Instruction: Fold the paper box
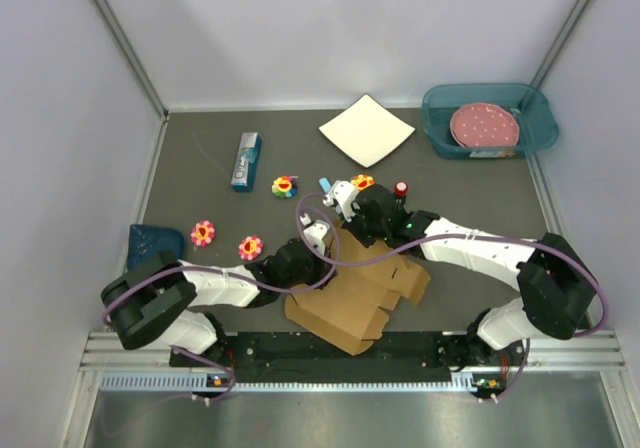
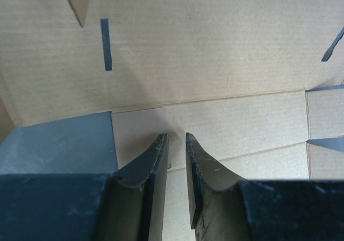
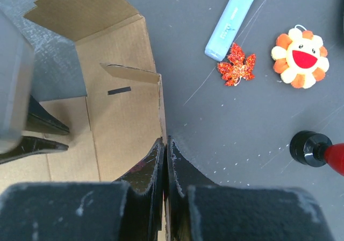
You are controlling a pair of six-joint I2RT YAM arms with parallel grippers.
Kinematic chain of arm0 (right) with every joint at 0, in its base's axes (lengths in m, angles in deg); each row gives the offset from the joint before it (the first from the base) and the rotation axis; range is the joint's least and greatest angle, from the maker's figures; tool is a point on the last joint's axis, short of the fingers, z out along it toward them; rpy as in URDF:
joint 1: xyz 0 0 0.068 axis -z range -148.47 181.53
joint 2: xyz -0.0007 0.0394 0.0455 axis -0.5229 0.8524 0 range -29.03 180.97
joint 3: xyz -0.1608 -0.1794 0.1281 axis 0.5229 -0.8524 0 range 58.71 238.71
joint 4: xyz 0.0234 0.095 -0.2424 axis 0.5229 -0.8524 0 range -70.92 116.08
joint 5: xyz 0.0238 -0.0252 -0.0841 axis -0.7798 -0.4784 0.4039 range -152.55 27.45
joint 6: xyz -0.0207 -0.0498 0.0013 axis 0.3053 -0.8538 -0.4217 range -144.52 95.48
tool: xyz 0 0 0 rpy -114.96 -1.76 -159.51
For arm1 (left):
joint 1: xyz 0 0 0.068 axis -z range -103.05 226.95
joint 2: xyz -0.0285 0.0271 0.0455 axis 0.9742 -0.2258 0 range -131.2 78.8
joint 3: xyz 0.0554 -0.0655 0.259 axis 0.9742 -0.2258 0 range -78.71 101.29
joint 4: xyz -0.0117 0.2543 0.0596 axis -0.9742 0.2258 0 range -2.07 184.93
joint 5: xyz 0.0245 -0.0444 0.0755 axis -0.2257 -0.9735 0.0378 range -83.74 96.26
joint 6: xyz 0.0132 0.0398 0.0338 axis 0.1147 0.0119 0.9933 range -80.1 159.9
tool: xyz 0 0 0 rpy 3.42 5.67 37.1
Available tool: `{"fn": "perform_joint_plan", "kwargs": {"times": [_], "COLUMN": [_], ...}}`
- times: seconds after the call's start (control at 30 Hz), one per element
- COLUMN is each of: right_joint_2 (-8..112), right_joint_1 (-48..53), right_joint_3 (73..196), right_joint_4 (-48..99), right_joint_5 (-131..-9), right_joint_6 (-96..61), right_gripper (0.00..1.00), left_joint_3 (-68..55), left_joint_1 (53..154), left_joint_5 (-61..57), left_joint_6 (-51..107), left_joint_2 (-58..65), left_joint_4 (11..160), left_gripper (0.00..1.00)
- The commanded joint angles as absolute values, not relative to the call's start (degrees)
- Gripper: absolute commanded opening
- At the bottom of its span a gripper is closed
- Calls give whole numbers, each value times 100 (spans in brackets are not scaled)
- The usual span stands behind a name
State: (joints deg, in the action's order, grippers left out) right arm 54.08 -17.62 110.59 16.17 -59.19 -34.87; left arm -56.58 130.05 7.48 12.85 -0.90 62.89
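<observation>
The paper box (image 1: 350, 303) is brown cardboard, partly folded, lying between the two arms at the near middle of the table. In the right wrist view one wall (image 3: 126, 117) stands upright, and my right gripper (image 3: 165, 140) is shut on its edge. My left gripper (image 2: 176, 136) hovers just over the inner floor panel (image 2: 242, 122), its jaws a narrow gap apart with nothing between them. It also shows in the right wrist view (image 3: 32, 133), inside the box. In the top view the right gripper is at the box's far edge and the left is nearer, over its left side.
Just beyond the box lie a light blue marker (image 3: 232, 20), a red leaf (image 3: 236, 64), a flower toy (image 3: 300, 57) and a black-and-red item (image 3: 314, 149). Further off are a white square sheet (image 1: 366, 129), a teal bin (image 1: 535, 128), a blue carton (image 1: 246, 161) and more flower toys (image 1: 203, 232).
</observation>
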Motion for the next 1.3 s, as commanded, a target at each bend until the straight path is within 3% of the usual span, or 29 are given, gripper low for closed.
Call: {"fn": "perform_joint_plan", "kwargs": {"times": [0.0, 0.33, 0.6, 0.8, 0.97, 1.17, 1.27], "right_joint_2": [5368, 5350, 5280, 5297, 5280, 5192, 5113], "right_joint_1": [-1866, -1892, -1901, -1910, -1927, -2006, -2033], "right_joint_3": [11286, 11268, 11250, 11277, 11259, 11119, 11066], "right_joint_4": [1782, 1738, 1712, 1720, 1738, 1870, 1922], "right_joint_5": [-5868, -5816, -5728, -5719, -5736, -5710, -5763], "right_joint_6": [-3401, -3357, -3392, -3401, -3436, -3541, -3559], "right_gripper": [0, 0, 0, 0, 0, 0, 0], "left_joint_3": [-5463, -5454, -5815, -5727, -6051, -6201, -6272], "left_joint_1": [13214, 13258, 13258, 13249, 13241, 12951, 12556], "left_joint_5": [951, 1092, 1575, 1927, 3004, 3798, 3633], "left_joint_6": [1291, 1177, 1396, 1529, 1230, 686, 413], "left_joint_2": [-363, -637, 1497, 2667, 3493, 3407, 3126], "left_joint_4": [6095, 6103, 6392, 7192, 7334, 7571, 7431], "left_gripper": [26, 31, 46, 49, 49, 55, 56]}}
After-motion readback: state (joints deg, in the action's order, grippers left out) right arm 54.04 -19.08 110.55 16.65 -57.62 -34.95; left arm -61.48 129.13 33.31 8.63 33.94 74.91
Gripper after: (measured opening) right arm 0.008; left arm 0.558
